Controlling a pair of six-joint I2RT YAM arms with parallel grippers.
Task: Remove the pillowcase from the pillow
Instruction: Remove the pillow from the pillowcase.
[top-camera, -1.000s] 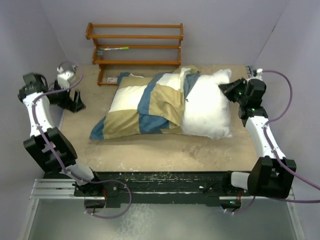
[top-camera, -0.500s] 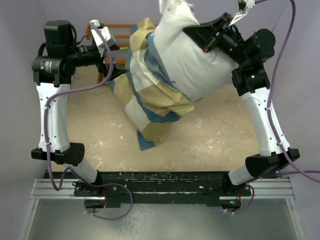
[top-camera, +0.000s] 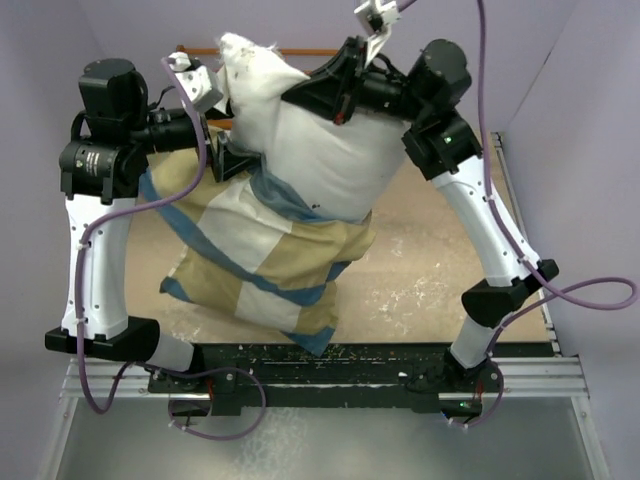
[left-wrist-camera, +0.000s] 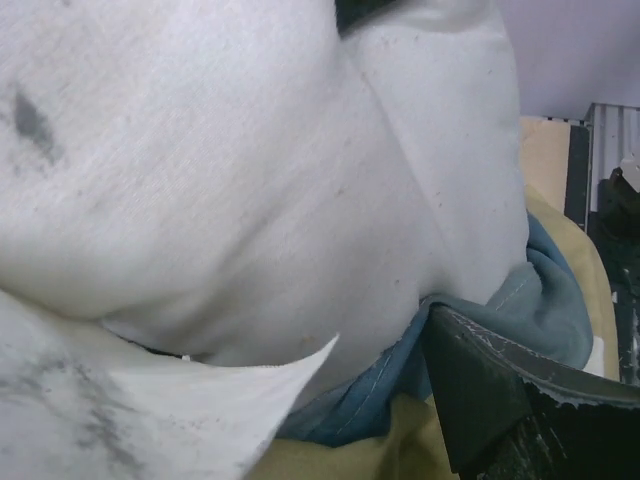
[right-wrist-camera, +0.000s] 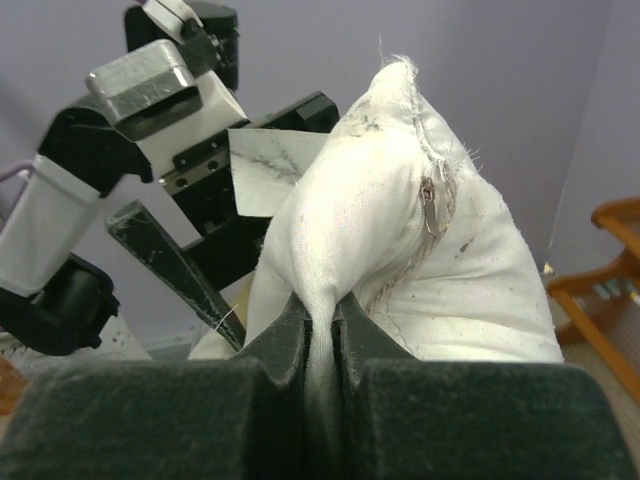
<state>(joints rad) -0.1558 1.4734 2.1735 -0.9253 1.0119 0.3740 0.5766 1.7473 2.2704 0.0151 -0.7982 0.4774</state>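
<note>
Left arm (top-camera: 95, 250): rises steeply from base, elbow high, forearm turned level toward left side of pillow (top-camera: 300, 150).
Left gripper (top-camera: 228, 160): at pillow's left flank, jaws spread wide, fingertips against fabric, nothing clamped.
Right arm (top-camera: 490, 225): climbs from base on pillow's right, bends over at top, wrist aimed at pillow's upper part.
Right gripper (right-wrist-camera: 318, 312): jaws pressed together, pinching thin fold of pillow fabric just below zippered corner, fold caught between finger pads.
</note>
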